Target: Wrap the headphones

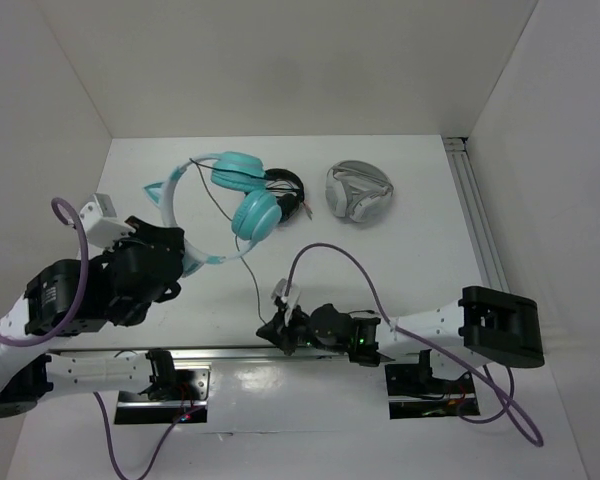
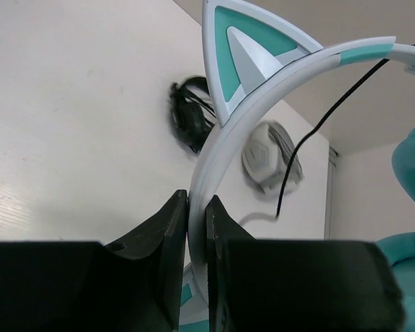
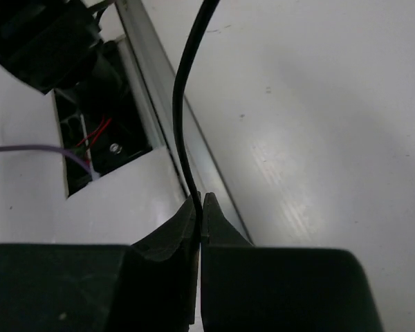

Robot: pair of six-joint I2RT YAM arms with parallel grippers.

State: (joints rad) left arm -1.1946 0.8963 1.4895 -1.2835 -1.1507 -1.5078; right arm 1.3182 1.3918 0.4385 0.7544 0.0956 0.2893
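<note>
The left gripper (image 1: 183,262) is clenched on the pale blue-white headband of the teal over-ear headphones with 2 cat ears (image 1: 255,213), which are over the back-left part of the white desk (image 1: 410,260). Their cups overlap the small black headphones (image 1: 290,190); the white-grey folded headphones (image 1: 360,192) lie further right. The thin black cable (image 1: 252,280) runs down to the right gripper (image 1: 275,325), which is pinched tight on it.
</note>
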